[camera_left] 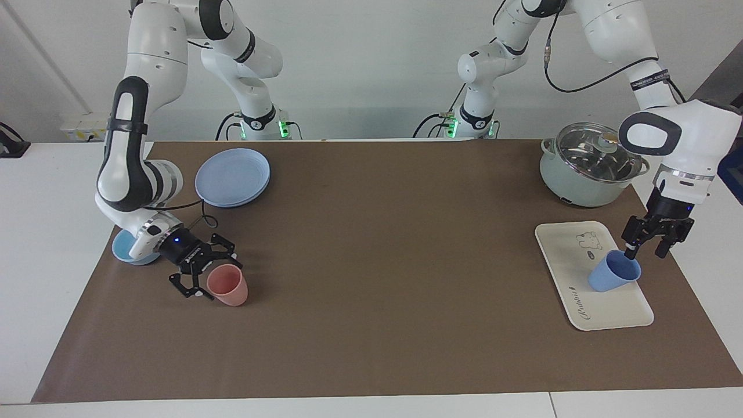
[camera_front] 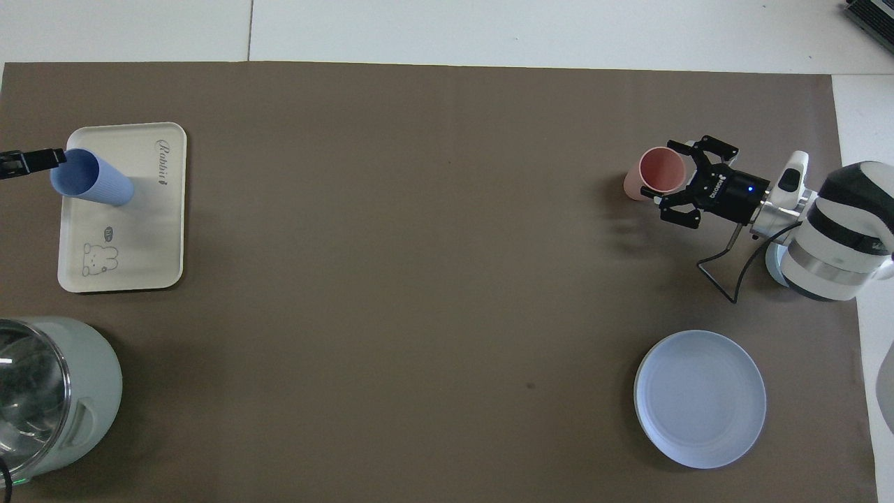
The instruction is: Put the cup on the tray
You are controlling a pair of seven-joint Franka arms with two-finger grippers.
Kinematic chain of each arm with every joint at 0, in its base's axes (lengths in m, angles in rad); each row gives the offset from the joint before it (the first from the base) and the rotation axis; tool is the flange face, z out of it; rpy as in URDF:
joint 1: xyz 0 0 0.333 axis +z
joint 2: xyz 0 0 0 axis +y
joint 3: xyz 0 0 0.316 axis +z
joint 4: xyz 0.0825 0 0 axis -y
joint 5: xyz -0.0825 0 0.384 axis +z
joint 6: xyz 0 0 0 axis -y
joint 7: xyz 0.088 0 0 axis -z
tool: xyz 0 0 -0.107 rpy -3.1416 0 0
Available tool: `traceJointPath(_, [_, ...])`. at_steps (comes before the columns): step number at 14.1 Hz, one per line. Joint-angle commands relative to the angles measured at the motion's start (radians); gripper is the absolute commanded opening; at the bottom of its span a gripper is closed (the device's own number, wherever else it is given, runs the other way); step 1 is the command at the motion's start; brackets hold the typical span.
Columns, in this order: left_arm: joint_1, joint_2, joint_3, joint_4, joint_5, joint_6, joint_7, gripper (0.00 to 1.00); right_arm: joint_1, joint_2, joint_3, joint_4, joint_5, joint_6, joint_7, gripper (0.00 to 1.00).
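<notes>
The periwinkle-blue cup [camera_left: 613,274] stands upright on the cream tray [camera_left: 603,310] at the left arm's end of the table. My left gripper [camera_left: 644,253] is open just above the cup's rim, on the side toward the table's end, and one fingertip [camera_left: 629,253] is at the rim. In the overhead view the cup [camera_front: 94,180] is on the tray [camera_front: 140,237], and only the left gripper's tip [camera_front: 31,161] shows. My right gripper [camera_left: 217,277] is open low over the mat, its fingers on either side of a pink cup [camera_left: 230,287].
A light-blue bowl [camera_left: 123,251] sits under the right arm's wrist. Blue plates [camera_left: 232,177] lie nearer to the robots than the pink cup. A pale green pot with a glass lid [camera_left: 586,165] stands nearer to the robots than the tray.
</notes>
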Motion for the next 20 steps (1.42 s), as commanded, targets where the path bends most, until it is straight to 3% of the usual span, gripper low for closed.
traceJointPath(1, [-0.043, 0.01, 0.01, 0.178, 0.059, -0.276, -0.03, 1.0, 0.008, -0.12, 0.005, -0.061, -0.005, 0.024, 0.127, 1.0])
traceJointPath(3, [-0.097, 0.011, 0.007, 0.275, 0.207, -0.464, -0.079, 1.0, 0.008, -0.213, 0.005, -0.084, -0.141, 0.054, 0.28, 1.0])
traceJointPath(5, [-0.178, 0.007, 0.011, 0.318, 0.277, -0.601, -0.118, 1.0, -0.005, -0.281, 0.003, -0.084, -0.336, 0.051, 0.464, 1.0])
traceJointPath(9, [-0.304, -0.009, 0.011, 0.402, 0.473, -0.888, -0.135, 1.0, 0.008, -0.333, 0.003, -0.078, -0.617, 0.089, 0.719, 1.0])
traceJointPath(12, [-0.312, -0.079, 0.005, 0.381, 0.495, -0.908, -0.186, 1.0, 0.049, -0.369, 0.009, -0.069, -0.804, 0.134, 1.001, 1.0])
traceJointPath(15, [-0.302, -0.11, 0.004, 0.361, 0.449, -0.897, -0.301, 1.0, 0.106, -0.398, 0.015, -0.029, -1.184, 0.165, 1.462, 1.0])
traceJointPath(18, [-0.302, -0.156, 0.005, 0.307, 0.426, -0.896, -0.326, 1.0, 0.141, -0.407, 0.017, 0.037, -1.454, 0.055, 1.779, 1.0])
traceJointPath(20, [-0.302, -0.171, 0.004, 0.281, 0.392, -0.887, -0.328, 1.0, 0.188, -0.407, 0.017, 0.124, -1.588, -0.098, 1.978, 1.0])
